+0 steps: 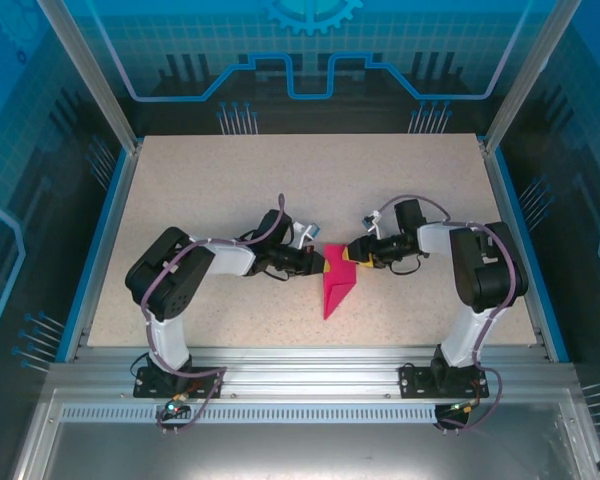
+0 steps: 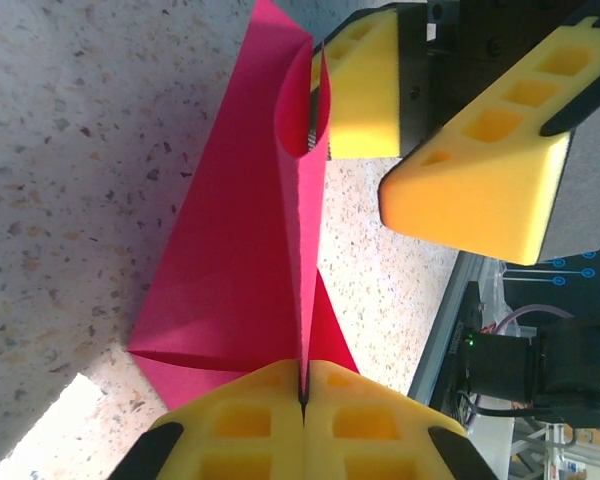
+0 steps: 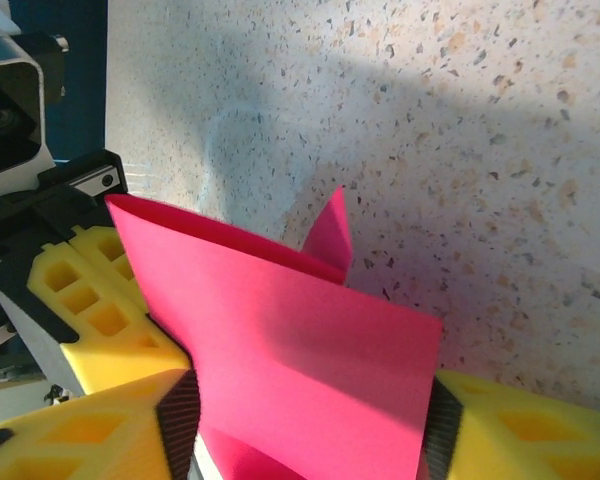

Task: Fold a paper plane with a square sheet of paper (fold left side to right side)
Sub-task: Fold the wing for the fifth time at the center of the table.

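The left hand (image 2: 302, 375) is clenched on the far end of the pink paper (image 2: 240, 250), its two yellow pads pressed together with the thin sheet pinched between them. From that pinch a flap stands upright off the worktop (image 2: 60, 150), and its far edge curls into a small loop. The rest of the paper lies flat beneath as a folded shape. From above it narrows to a point towards the arms' bases, midway between the two arms.

The right hand (image 2: 365, 165) faces the left one from the other side of the flap. It is released: its pads stand well apart, and the nearer one sits just beside the curled edge, with no grip on it.

This looks like the side-to-side fold, with the flap lifted but not yet laid over. The next move probably calls for the right hand to carry or push the flap across and flatten it along the crease while the left lets go. A limp sheet could buckle or slip askew.

The worktop is pale speckled stone-like board, bare apart from the paper. A metal frame (image 1: 300, 365) borders its near edge, and blue-lit wall panels (image 1: 310, 60) enclose the cell.
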Robot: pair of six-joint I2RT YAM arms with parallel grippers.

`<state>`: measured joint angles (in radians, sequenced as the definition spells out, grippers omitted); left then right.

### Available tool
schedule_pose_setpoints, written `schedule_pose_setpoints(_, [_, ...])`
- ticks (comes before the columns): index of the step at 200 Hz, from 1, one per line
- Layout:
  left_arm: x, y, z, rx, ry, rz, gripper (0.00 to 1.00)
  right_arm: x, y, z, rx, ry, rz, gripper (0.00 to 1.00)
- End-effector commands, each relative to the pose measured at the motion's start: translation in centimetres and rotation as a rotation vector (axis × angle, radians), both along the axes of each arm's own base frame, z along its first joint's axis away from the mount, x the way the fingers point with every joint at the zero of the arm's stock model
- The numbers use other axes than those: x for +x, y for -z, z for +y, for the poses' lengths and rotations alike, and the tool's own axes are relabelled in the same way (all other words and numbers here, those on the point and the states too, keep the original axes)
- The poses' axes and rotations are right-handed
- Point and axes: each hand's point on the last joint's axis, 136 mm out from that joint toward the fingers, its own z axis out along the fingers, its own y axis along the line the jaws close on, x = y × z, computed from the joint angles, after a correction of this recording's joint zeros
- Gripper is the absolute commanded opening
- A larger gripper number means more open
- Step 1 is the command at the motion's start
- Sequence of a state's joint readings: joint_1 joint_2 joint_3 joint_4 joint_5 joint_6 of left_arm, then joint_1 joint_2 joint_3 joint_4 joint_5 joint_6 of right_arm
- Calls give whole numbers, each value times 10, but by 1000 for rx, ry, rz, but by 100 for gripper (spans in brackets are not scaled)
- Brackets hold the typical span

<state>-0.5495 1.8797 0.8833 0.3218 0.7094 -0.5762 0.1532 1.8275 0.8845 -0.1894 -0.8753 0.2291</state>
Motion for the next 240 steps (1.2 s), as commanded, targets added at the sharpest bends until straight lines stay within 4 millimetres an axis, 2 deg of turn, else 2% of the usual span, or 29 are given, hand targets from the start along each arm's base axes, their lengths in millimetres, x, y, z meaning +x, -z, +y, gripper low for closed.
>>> schedule_pose_setpoints(1, [-1, 9, 5, -7, 7, 13, 0, 3, -4, -3, 27, 1, -13, 53])
schedule_pose_setpoints(21, [1, 13, 5, -1, 3, 21, 0, 2, -4, -4, 21, 4, -7, 43])
schedule_pose_setpoints(27, [2, 14, 6, 2, 0, 23, 0, -6, 1, -5, 16, 6, 15, 39])
schedule_pose_setpoints(50, [3, 18, 5, 10, 1, 29, 0, -8, 1, -7, -1, 15, 17, 20])
schedule_pose_setpoints(77, [4, 18, 6, 31, 2, 23, 18, -10, 0, -11, -36, 28, 26, 0])
schedule_pose_setpoints(93, [6, 13, 9, 53, 1, 8, 27, -11, 0, -14, -75, 41, 40, 0])
schedule_pose_setpoints(126, [10, -3, 24, 126, -23, -50, 37, -16, 0, -15, -119, 54, 71, 0])
schedule_pose_setpoints(151, [12, -25, 41, 190, -56, -120, 44, -19, 0, -13, -135, 54, 86, 0])
schedule_pose_setpoints(171, [8, -47, 52, 226, -84, -168, 46, -19, -2, -12, -139, 57, 89, 0])
schedule_pose_setpoints(200, [-18, -74, 57, 203, -77, -200, 46, -22, -5, -10, -138, 60, 108, 0])
schedule_pose_setpoints(223, [-54, -78, 34, 197, 15, -208, 45, -15, -14, -6, -138, 60, 95, 0])
schedule_pose_setpoints(240, [-75, -70, 12, 206, 80, -194, 45, -16, -14, -4, -141, 57, 101, 0])
